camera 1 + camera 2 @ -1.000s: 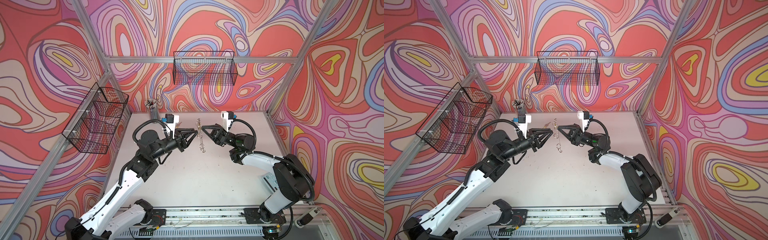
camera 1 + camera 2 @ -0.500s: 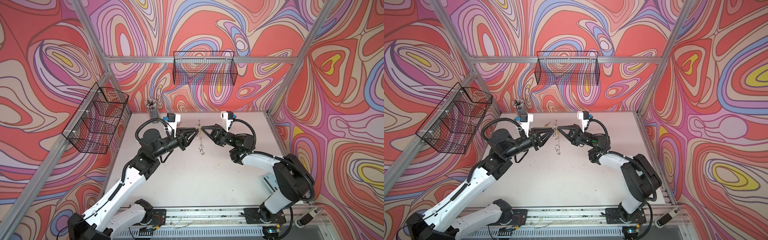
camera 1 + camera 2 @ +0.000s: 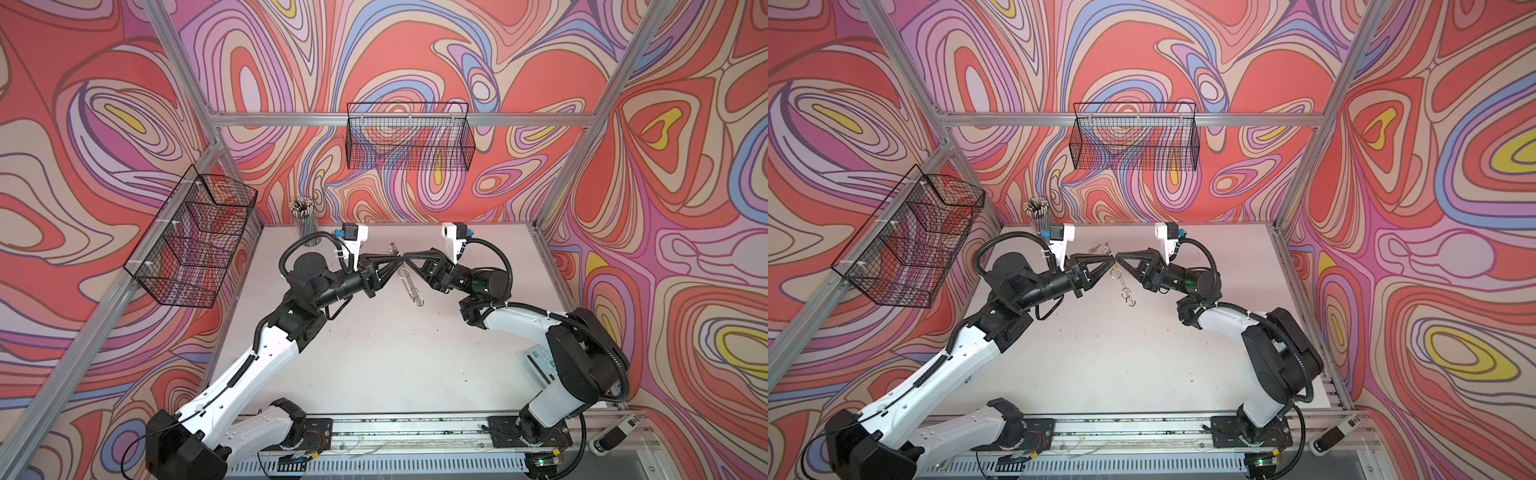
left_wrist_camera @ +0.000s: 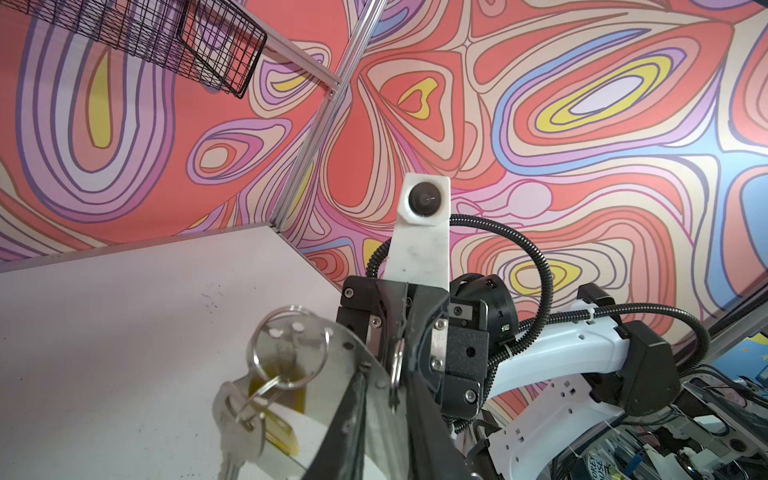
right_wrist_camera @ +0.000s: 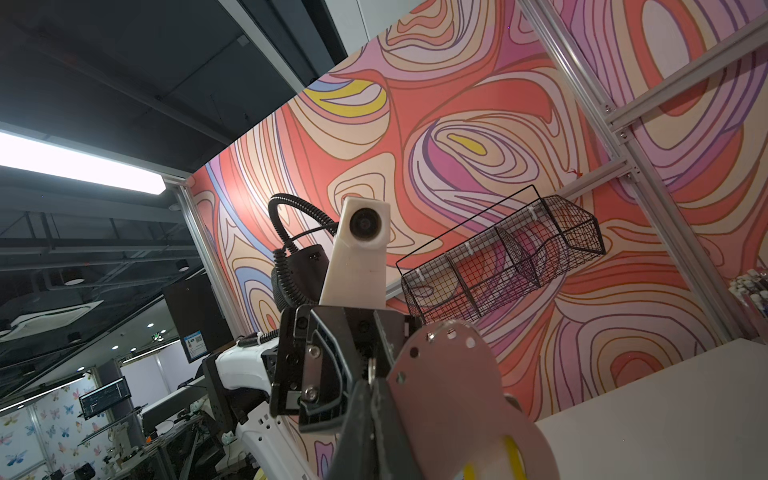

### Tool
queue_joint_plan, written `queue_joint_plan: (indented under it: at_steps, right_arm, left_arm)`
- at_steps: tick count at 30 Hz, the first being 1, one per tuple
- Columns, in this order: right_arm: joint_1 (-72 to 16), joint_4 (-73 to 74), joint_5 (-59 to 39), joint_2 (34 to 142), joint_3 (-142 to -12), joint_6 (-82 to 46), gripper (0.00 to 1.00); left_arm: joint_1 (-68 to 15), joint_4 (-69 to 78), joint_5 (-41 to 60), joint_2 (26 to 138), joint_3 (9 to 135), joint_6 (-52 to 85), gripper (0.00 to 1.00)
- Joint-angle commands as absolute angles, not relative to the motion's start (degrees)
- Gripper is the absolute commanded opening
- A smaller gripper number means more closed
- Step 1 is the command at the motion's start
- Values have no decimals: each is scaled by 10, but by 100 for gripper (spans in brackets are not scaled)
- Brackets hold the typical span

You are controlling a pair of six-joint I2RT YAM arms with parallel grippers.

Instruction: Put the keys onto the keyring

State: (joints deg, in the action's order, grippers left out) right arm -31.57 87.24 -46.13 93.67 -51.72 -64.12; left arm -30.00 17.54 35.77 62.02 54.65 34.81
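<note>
The keyring (image 3: 409, 282) is a flat silvery plate with wire rings, held in the air over the back of the table and seen edge-on in both top views (image 3: 1124, 284). My right gripper (image 3: 404, 259) is shut on its upper edge; in the right wrist view the fingers (image 5: 361, 419) press together beside the plate (image 5: 449, 395). From the opposite side my left gripper (image 3: 398, 261) is closing on the same edge next to a wire ring (image 4: 395, 365). One key (image 4: 239, 428) with its yellow tag (image 4: 278, 419) hangs from a larger ring (image 4: 291, 345) on the plate. A small silvery key-like thing (image 3: 1094, 248) lies on the table behind.
A cup of pens (image 3: 305, 220) stands at the back left of the white table (image 3: 395, 365). Wire baskets hang on the back wall (image 3: 409, 137) and the left wall (image 3: 195, 241). A small panel (image 3: 540, 361) lies at the table's right edge.
My left gripper has moved right to the plate and its jaws have narrowed around the edge. The plate's lower end has swung a little rightward. The right arm has stayed still.
</note>
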Motion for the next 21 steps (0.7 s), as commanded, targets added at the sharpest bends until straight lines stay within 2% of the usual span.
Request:
queue_joint_plan:
  at_steps: [1, 2, 4, 9, 12, 13, 15, 21]
  right_arm:
    - [-315, 955, -467, 923, -510, -642, 0]
    - [-315, 956, -467, 923, -510, -642, 0]
    - [-315, 955, -467, 923, -509, -642, 0]
    - [-315, 956, -469, 920, -506, -641, 0]
    - [-312, 953, -460, 910, -489, -630, 33]
    - [-309, 949, -457, 904, -482, -625, 39]
    - [-298, 942, -454, 893, -468, -620, 43]
    - [-279, 866, -461, 847, -442, -573, 44]
  left_arm:
    - [-298, 207, 369, 619, 562, 358, 11]
    - [-298, 206, 370, 620, 563, 357, 10]
    - [-298, 204, 371, 621, 564, 356, 0]
    - [-298, 200, 368, 619, 564, 352, 0]
    - [-298, 190, 362, 612, 563, 341, 0]
    - [-299, 187, 359, 609, 563, 337, 0]
    - [-299, 183, 356, 604, 561, 332, 0]
    - [-299, 157, 354, 598, 564, 314, 0]
